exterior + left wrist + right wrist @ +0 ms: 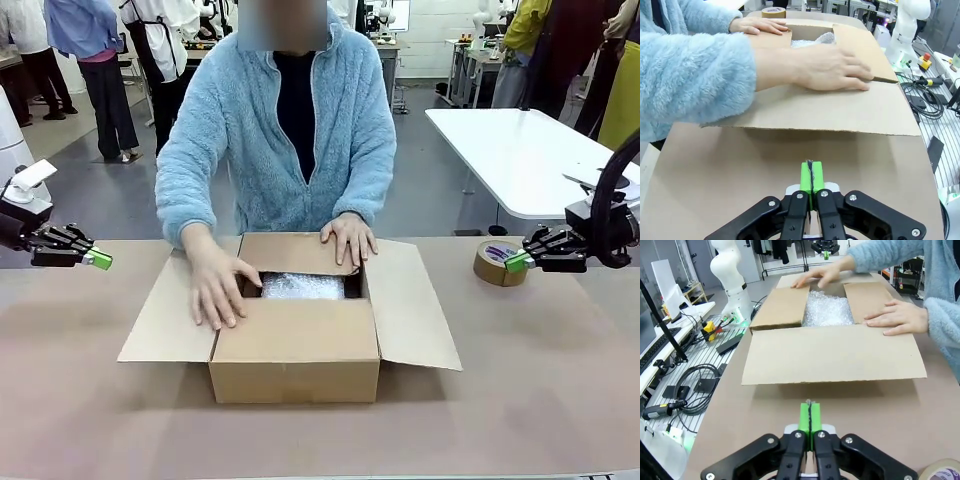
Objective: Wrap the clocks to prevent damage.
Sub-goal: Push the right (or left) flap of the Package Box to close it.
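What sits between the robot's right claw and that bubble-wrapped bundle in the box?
In the right wrist view, a strip of bare table, then an outspread cardboard flap, lie between the shut right gripper and the bubble-wrap bundle.

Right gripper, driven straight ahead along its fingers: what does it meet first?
Most likely the outspread side flap of the cardboard box, which the shut right gripper points at; relative height is unclear.

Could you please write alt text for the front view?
A person presses one hand and the other hand on flaps of an open cardboard box holding a bubble-wrap bundle. The shut left tool and right tool flank it, a tape roll beside the right one.
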`<state>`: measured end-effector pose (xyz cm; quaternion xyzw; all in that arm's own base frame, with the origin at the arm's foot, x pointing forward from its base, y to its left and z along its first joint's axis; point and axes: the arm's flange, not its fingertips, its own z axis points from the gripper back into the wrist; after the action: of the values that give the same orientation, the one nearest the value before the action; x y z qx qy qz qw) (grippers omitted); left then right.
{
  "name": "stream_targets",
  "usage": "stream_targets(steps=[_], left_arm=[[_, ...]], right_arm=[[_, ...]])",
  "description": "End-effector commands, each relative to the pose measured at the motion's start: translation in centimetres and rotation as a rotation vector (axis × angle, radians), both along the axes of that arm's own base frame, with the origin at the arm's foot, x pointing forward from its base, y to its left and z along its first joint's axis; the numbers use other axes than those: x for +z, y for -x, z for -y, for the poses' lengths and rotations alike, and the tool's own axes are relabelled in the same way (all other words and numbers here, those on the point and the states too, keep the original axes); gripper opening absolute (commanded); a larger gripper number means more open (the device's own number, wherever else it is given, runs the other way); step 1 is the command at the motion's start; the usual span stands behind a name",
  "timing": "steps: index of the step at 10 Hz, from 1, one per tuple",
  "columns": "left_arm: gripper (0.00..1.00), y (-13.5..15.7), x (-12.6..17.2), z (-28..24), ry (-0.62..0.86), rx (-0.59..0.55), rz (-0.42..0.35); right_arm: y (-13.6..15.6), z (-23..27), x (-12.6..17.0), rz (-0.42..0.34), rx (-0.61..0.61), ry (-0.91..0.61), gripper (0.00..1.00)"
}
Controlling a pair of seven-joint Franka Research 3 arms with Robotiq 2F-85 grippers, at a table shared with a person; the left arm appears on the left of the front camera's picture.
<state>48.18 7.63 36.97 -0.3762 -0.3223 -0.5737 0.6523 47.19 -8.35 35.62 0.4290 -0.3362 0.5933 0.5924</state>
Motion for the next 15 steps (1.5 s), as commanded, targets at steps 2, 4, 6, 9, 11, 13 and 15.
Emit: stream_targets(steps=[2,4,6,9,11,13,15], left_arm=[[0.0,-0.2,0.1,0.0,-0.007,0.011,-0.005],[0.0,-0.2,0.1,0.0,-0.007,0.011,-0.005],[0.0,-0.2,0.1,0.0,-0.007,0.011,-0.005],[0.0,-0.2,0.1,0.0,-0.007,0.011,-0.005],[0.0,-0.2,0.1,0.0,-0.007,0.011,-0.005],[0.0,-0.2,0.1,0.0,-0.007,0.011,-0.005],[0.0,0.8,-0.9,0.2,-0.012,-0.008,-0.006]], right_arm=[[0.2,-0.1,0.0,0.003,-0.006,0.003,0.01],[0.2,-0.1,0.0,0.003,-0.006,0.003,0.01],[0.2,-0.1,0.0,0.003,-0.006,0.003,0.01],[0.2,-0.1,0.0,0.003,-0.006,0.003,0.01],[0.2,-0.1,0.0,0.003,-0.006,0.003,0.01],[0.2,-0.1,0.0,0.003,-0.006,0.003,0.01],[0.2,-0.1,0.0,0.003,-0.006,0.003,0.01]])
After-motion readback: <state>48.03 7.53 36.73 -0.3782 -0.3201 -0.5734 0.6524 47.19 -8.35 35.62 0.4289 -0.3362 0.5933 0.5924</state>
